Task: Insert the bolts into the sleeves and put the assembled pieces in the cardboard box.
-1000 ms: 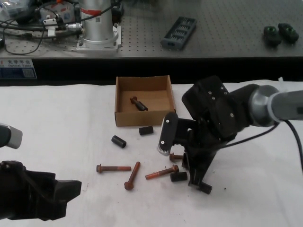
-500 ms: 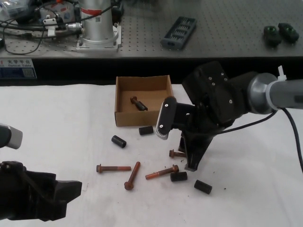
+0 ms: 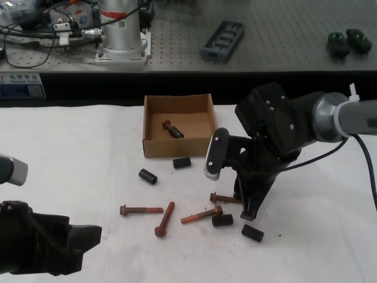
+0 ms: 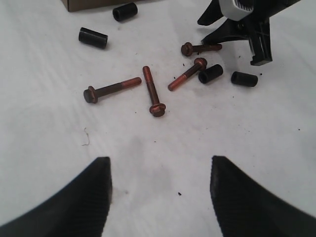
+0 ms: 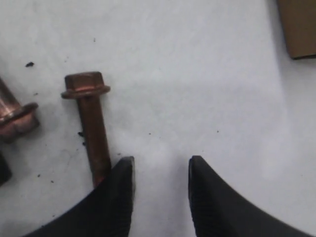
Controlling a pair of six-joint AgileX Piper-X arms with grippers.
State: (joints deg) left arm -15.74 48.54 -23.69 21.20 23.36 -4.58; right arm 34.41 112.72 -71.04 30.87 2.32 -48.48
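Right wrist view: right gripper (image 5: pixel 160 196) narrowly parted, empty, just beside a bolt (image 5: pixel 93 129); left wrist view: left gripper (image 4: pixel 160 197) wide, well apart from it.

blue plate (image 3: pixel 22 84): fixed to the front edge of the dark perforated counter (image 3: pixel 283 35) at the back, far left; rows of pale characters, too small to read
white sticker (image 3: pixel 121 24): on the silver column (image 3: pixel 118 41) standing on that back counter; some dark print, not legible
readable text, numbers, signs: none can be made out, only these two blurred labels
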